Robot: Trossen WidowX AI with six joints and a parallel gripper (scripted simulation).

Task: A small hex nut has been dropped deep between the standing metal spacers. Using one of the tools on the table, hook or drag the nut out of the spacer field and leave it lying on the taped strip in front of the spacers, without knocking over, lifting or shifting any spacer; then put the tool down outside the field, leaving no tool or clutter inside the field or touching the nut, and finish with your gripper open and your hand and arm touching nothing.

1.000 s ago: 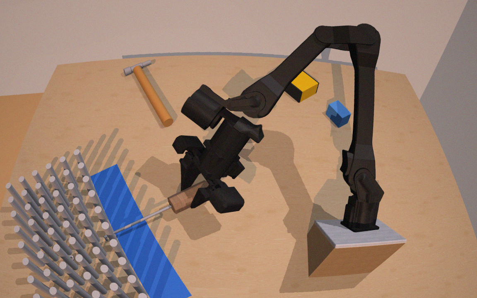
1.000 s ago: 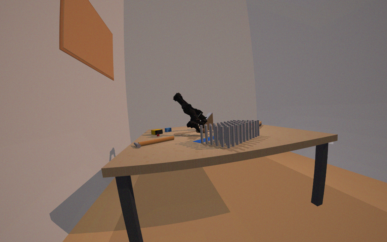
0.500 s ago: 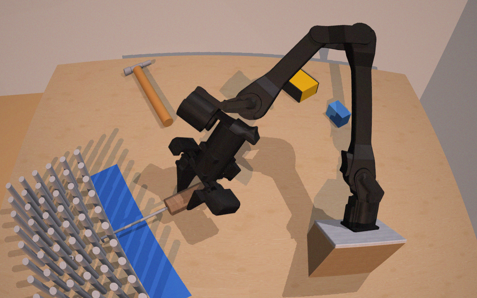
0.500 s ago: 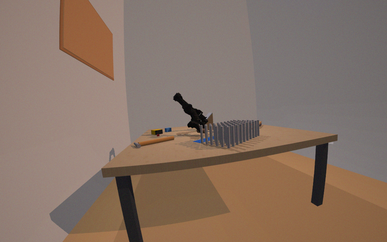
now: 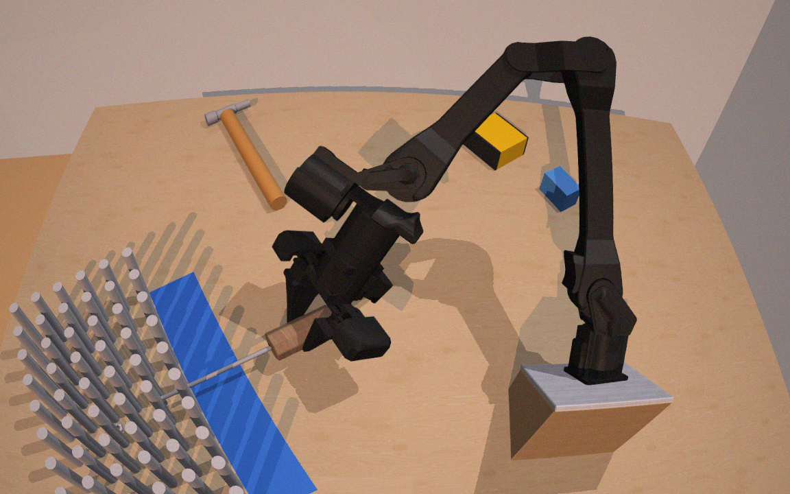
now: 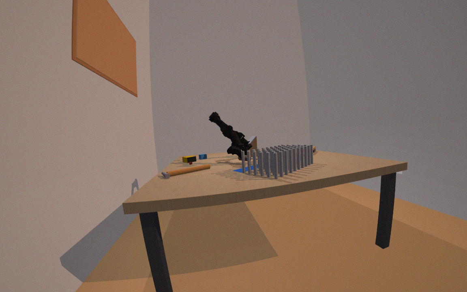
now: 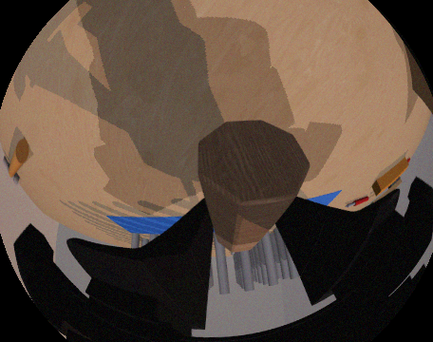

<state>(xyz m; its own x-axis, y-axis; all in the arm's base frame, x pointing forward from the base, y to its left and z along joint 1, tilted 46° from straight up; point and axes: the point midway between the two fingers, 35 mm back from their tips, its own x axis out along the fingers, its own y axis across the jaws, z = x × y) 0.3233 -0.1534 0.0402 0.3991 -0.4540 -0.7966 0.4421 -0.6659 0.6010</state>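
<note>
hex nut: not discernible in any view; presumably deep among the spacers point(image 5: 116, 374), ahead of the jaws and beyond the rod tip. hook tool point(image 5: 290, 336): wooden handle clamped between the closed jaws of the gripper point(image 5: 319, 325); its thin metal rod point(image 5: 225, 369) runs forward from the jaws, crosses the blue taped strip point(image 5: 235, 393) and enters the front rows of the field. in the wrist view the handle point(image 7: 251, 178) fills the gap between the fingers, with spacer tops visible just past it. behind the jaws lie a hammer point(image 5: 249, 154), a yellow block point(image 5: 502, 142) and a blue block point(image 5: 559, 188), all well apart from the field

hazards, as judged: the rod passes close between neighbouring spacers, so any sideways drift or twist of the wrist could lever one over or shift it; the rod tip is hidden among the posts, so the hook may miss the nut or push it deeper; a handle held near its end may pivot in the grip under drag load; lowering the wrist further risks the fingers touching the table point(image 5: 447, 344)
</note>
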